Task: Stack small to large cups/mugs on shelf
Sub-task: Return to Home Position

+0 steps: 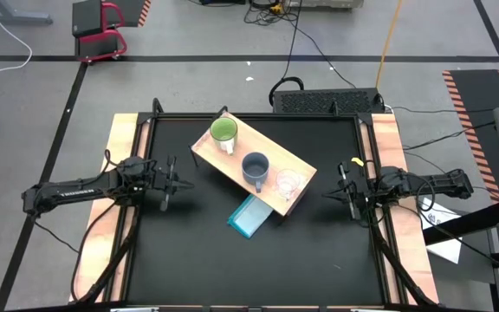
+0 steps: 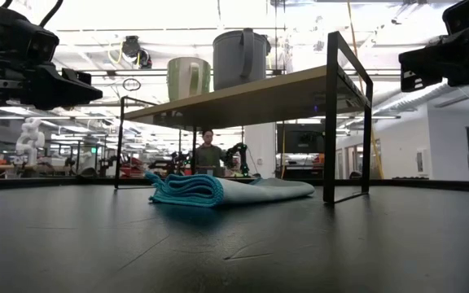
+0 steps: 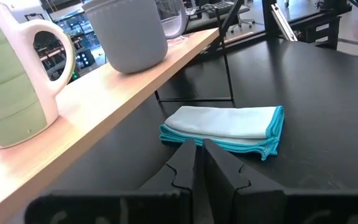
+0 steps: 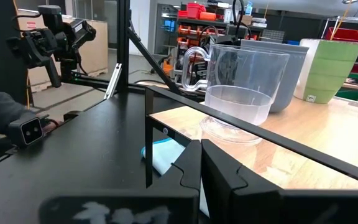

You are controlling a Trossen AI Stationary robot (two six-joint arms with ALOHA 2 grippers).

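The shelf [image 1: 254,165] is a light wooden board on thin dark legs, set aslant in the middle of the table. Three vessels stand on it in a row, apart from one another: the lime-green mug [image 1: 223,132] [image 3: 8,81] with a white handle, the grey-blue mug [image 1: 255,168] [image 3: 129,31], and the clear glass cup [image 1: 287,184] [image 4: 244,84]. My left gripper [image 1: 170,182] [image 3: 199,158] hovers left of the shelf, shut and empty. My right gripper [image 1: 343,192] [image 4: 201,162] hovers right of the shelf, shut and empty.
A folded light-blue cloth [image 1: 250,217] [image 2: 218,190] lies on the black table, partly under the shelf's near edge. Wooden strips [image 1: 119,173] border the table at left and right. A person [image 2: 208,153] shows far behind the table in the low view.
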